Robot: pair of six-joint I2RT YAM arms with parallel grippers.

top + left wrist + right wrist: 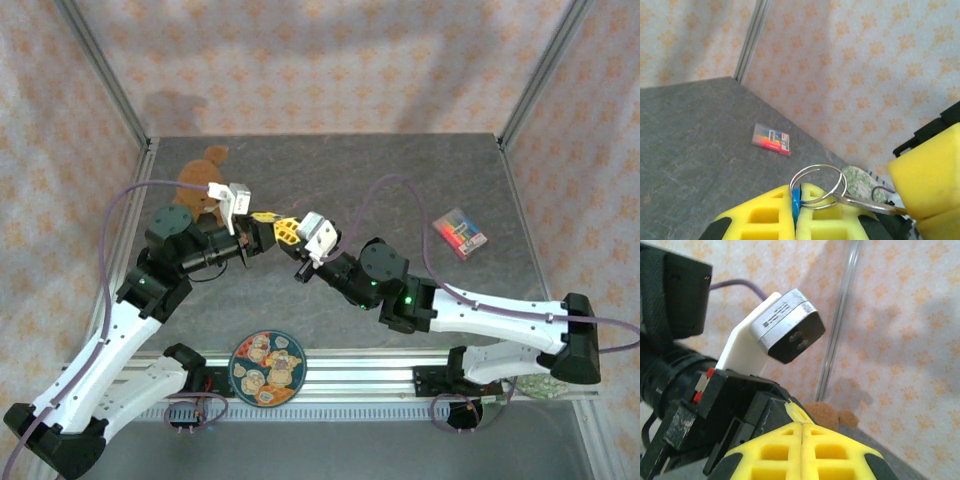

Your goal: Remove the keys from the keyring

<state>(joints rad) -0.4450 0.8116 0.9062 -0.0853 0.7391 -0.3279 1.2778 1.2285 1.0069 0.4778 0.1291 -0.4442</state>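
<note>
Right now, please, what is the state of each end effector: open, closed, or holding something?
Left end effector: closed, gripping the keyring.
Right end effector: closed, apparently on the tip of the key.

- Table: grey, stone-look top, metal rail along near edge.
- Brown plush toy: far-left, close to corner post.
- Small multicolour pack: lying flat, right side, well apart from toy.
- Round patterned plate: near edge, btwn arm bases, overlapping rail.
- Green-patterned item: near-right corner, partly hidden by arm.
</note>
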